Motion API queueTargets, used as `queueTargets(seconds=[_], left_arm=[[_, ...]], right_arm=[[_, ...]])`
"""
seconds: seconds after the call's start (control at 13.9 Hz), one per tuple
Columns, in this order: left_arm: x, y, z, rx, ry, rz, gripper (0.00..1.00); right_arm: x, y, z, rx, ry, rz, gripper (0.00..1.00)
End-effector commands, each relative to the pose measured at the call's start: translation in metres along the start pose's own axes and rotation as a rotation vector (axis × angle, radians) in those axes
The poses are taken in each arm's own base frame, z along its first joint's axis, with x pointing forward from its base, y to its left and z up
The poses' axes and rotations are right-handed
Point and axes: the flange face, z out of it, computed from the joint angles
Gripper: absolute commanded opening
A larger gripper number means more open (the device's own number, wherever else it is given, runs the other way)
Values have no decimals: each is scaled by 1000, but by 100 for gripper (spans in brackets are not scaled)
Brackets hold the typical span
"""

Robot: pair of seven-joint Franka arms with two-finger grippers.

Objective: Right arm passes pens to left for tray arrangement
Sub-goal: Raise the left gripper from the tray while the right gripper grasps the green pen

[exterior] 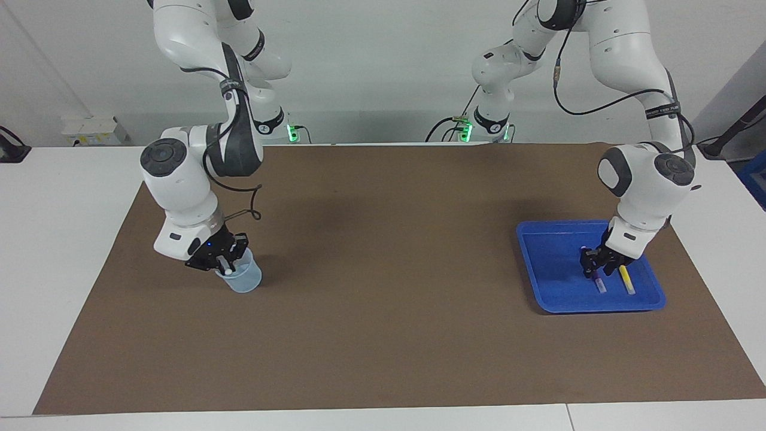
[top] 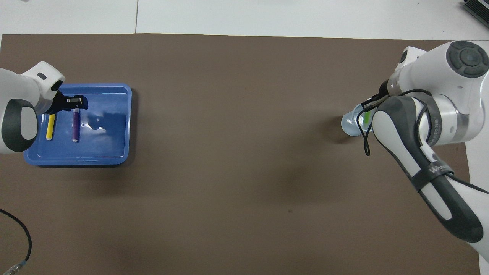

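The blue tray (exterior: 550, 263) (top: 107, 133) lies at the left arm's end of the table. In it the purple pen (exterior: 599, 284) (top: 75, 126) and the yellow pen (exterior: 626, 280) (top: 50, 126) lie side by side. My left gripper (exterior: 598, 267) (top: 76, 101) hovers open just above one end of the purple pen, holding nothing. At the right arm's end my right gripper (exterior: 224, 267) dips into the small translucent cup (exterior: 245, 280) (top: 349, 124), shut on the green pen (top: 366, 117) that stands in it. The arm hides most of that pen.
A brown mat (exterior: 383, 269) covers the table between the cup and the tray. A black cable (top: 17, 229) curls in at the mat's edge near the left arm's base.
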Motion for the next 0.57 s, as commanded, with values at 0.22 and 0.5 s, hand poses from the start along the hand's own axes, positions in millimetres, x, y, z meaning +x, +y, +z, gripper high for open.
queueTargets(seconds=[0.22,0.5], left_arm=[[-3,45,-51,-53,-94,-199,59],[-15,106,-79,-129,-168,-438,65]], right_arm=[[-21,-5,-79,64,14,67,13],[-33,-12,-133,100,22,92,13]])
